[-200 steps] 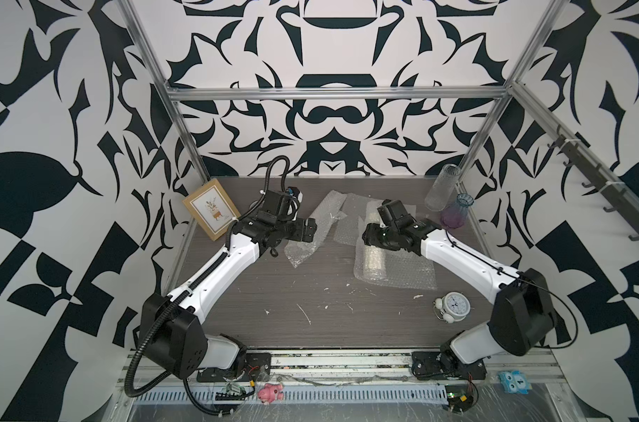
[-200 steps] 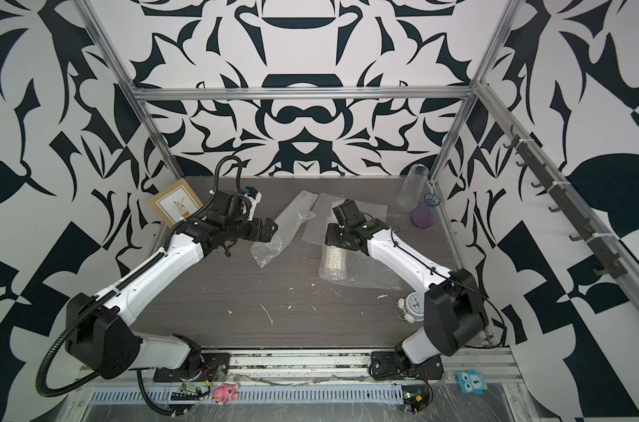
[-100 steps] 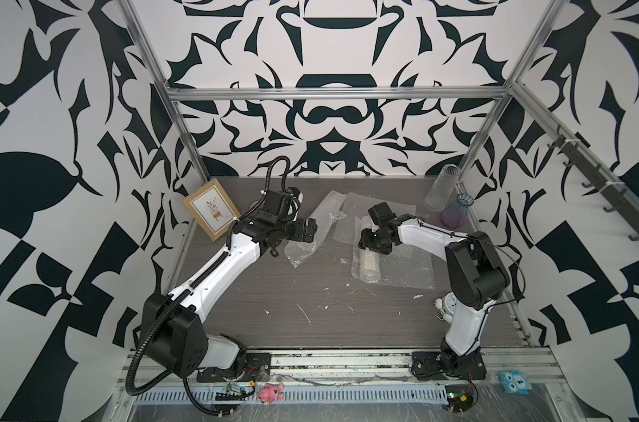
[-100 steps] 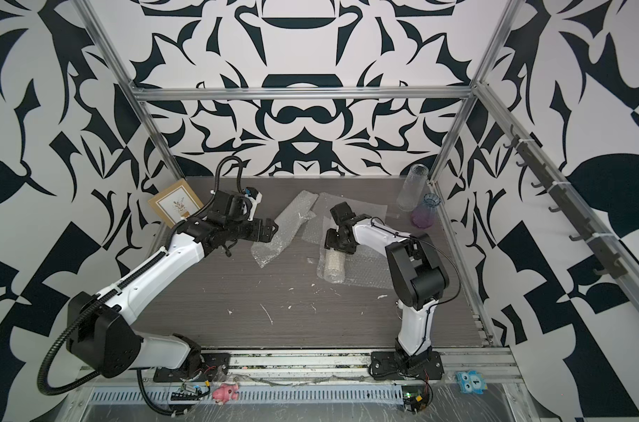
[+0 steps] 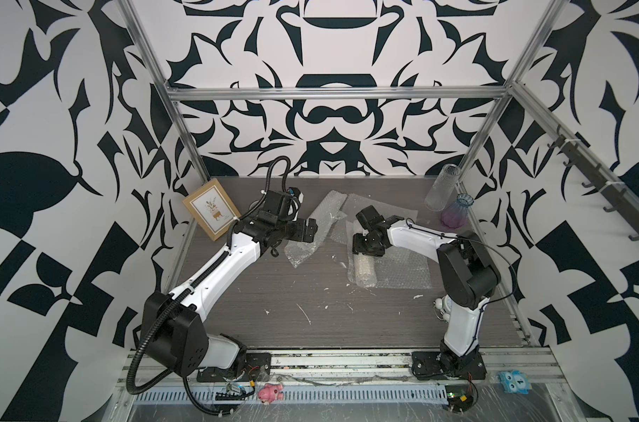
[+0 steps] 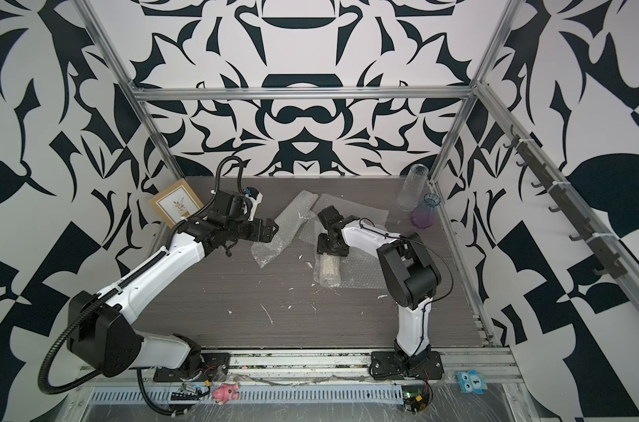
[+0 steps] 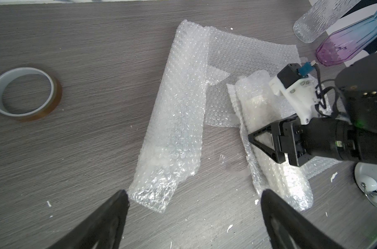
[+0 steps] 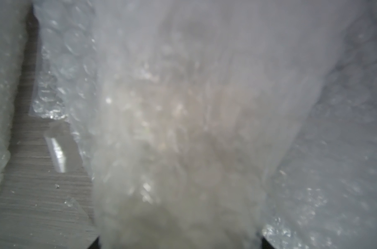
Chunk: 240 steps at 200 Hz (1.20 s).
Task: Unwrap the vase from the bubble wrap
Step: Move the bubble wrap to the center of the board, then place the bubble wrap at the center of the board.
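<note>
Two claws, two jobs. My right claw [image 5: 367, 255] is clamped across the wrapped vase [image 7: 280, 176], which lies on its side on a flat sheet of bubble wrap [image 5: 405, 270] on the table [image 7: 75, 151]. My left claw [image 7: 195, 194] hangs wide open above a loose rolled sheet [image 7: 176, 107] just beside it. The danger, as I judge it: squeeze harder and the vase inside could crack. Lift without pinning a free edge and the whole bundle rolls or comes up wrapped.
</note>
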Each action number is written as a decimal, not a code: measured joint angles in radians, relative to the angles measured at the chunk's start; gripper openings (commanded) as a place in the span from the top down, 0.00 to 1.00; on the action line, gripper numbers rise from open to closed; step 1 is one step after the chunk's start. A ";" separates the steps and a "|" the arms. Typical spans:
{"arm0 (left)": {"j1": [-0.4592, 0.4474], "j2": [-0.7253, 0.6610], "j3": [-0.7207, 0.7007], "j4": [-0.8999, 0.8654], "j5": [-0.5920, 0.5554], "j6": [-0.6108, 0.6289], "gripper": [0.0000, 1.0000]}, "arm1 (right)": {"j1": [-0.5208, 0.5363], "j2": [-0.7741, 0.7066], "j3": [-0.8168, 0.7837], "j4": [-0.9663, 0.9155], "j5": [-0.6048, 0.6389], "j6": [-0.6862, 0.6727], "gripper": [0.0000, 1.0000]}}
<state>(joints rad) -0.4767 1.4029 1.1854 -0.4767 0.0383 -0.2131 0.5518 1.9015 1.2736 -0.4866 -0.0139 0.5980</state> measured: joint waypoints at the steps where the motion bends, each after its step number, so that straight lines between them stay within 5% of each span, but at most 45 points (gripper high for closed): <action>1: 0.000 0.000 0.000 0.000 0.000 0.000 0.01 | 0.003 0.000 -0.001 0.000 0.000 0.000 0.42; 73: 0.000 0.002 0.000 0.000 0.007 0.000 0.01 | 0.119 -0.089 -0.117 0.009 0.014 0.056 0.30; 125: 0.000 0.002 0.000 0.000 0.007 -0.001 0.01 | 0.111 -0.114 -0.102 -0.012 0.024 0.049 0.20; 173: 0.000 0.002 0.000 0.000 0.007 -0.001 0.01 | 0.072 -0.229 -0.076 -0.056 0.081 0.011 0.22; 240: 0.000 0.010 0.000 0.000 0.018 -0.007 0.01 | 0.085 -0.349 -0.076 -0.093 0.128 -0.031 0.41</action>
<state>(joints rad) -0.4770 1.4124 1.1854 -0.4767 0.0559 -0.2199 0.6373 1.5528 1.1980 -0.5797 0.1143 0.5667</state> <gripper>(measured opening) 0.994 0.610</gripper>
